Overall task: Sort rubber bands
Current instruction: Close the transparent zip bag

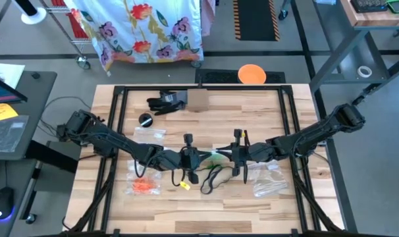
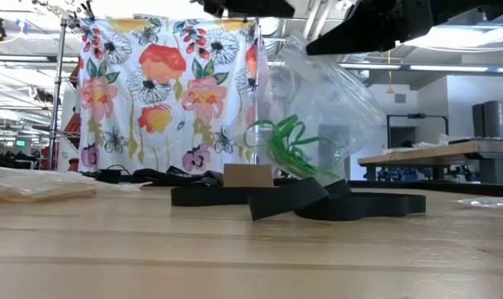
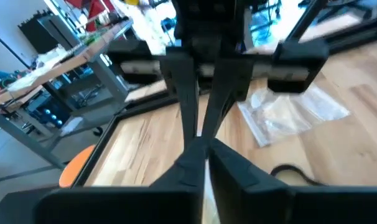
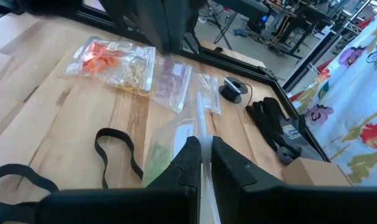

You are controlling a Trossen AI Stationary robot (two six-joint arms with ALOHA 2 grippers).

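Both arms were matte black, built of slim jointed segments widening to bulky housings at their bases. Each ended in a gripper, left gripper (image 1: pixel 188 157) and right gripper (image 1: pixel 239 155), with two flat, tapering dark fingers on a crossbar.

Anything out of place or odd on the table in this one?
Nothing spilled. The green bands sit in a clear bag held off the table by the right gripper, shut on its edge. Black straps lie loose beneath.
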